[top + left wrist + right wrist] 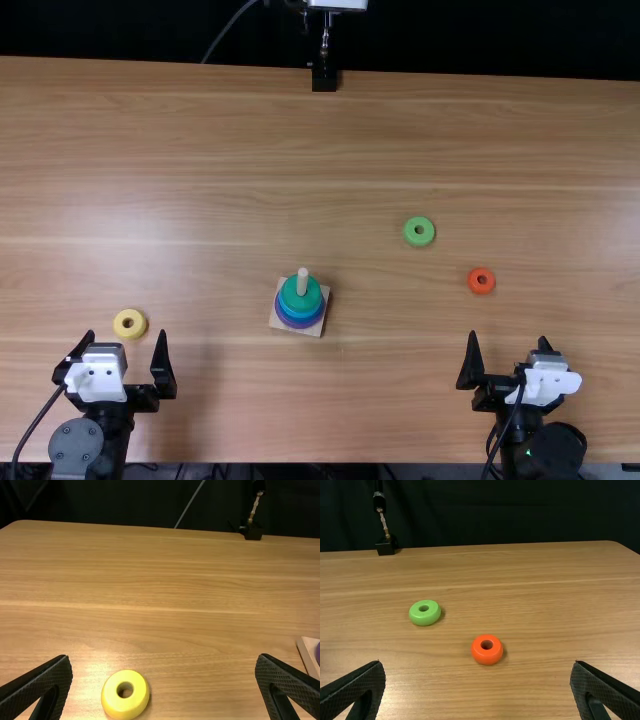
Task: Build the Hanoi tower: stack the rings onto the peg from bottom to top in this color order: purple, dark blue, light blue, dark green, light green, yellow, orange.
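In the top view my left gripper [121,352] stands open at the lower left, the yellow ring [130,323] on the table between its spread fingers and slightly beyond. The right gripper [508,352] is open at the lower right, nearer the table's front edge than the orange ring [481,280] and light green ring [419,231]. At the middle, the peg [302,281] rises from a square wooden base [318,328] through the dark green ring [293,297], with blue and purple rings beneath. Wrist views: left gripper [164,685], yellow ring [116,708]; right gripper [477,687], orange ring [487,656].
The brown wooden table [220,150] spreads around the tower and loose rings. A small black stand [324,79] is at the table's far edge, with a cable behind it.
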`<state>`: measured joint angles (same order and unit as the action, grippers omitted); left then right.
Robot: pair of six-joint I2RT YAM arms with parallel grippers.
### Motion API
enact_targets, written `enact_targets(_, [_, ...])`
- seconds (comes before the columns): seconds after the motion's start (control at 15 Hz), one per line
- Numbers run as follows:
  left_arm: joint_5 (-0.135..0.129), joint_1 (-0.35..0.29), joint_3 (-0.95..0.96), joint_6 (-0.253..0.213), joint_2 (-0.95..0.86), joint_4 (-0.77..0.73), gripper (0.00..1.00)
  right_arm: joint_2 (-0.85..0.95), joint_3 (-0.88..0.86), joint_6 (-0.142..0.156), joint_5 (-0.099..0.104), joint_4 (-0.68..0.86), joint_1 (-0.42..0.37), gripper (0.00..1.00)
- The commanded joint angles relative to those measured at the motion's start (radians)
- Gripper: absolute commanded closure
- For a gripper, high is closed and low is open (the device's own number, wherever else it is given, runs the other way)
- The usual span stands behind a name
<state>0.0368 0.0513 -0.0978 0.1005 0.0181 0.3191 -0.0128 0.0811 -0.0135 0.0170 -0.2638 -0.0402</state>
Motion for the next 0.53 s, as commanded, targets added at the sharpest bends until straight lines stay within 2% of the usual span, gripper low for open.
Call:
enact_targets(0.0, [-0.013, -0.007, 0.098, -0.016, -0.015, 0.084, 0.0, 0.013, -0.069, -0.001, 0.011, -0.072, -0.01, 0.0])
enact_targets(0.13, [-0.015, -0.005, 0.098, -0.016, -0.018, 0.136, 0.0, 0.013, -0.069, -0.001, 0.011, -0.072, -0.01, 0.0])
enact_targets(0.27, [-0.006, 0.015, 0.098, -0.016, -0.018, 0.139, 0.0, 0.013, -0.069, -0.001, 0.011, -0.072, -0.01, 0.0])
enact_targets(0.47, [-0.006, 0.013, 0.098, -0.016, -0.018, 0.137, 0.0, 0.013, -0.069, -0.001, 0.011, -0.072, -0.01, 0.0])
